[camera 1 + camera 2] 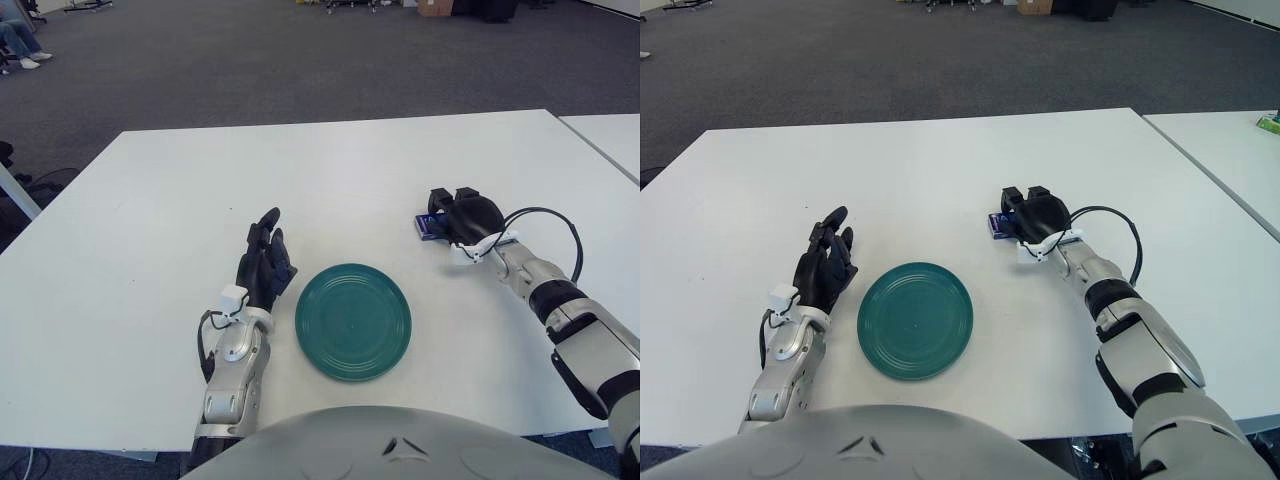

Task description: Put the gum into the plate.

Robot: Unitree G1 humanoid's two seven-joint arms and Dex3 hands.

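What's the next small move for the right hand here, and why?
Probably close the fingers fully on the gum and lift it off the table. The right hand sits over the pack, which seems flat on the surface, and the green plate to its left holds nothing. The left hand shows beside the plate, fingers open.
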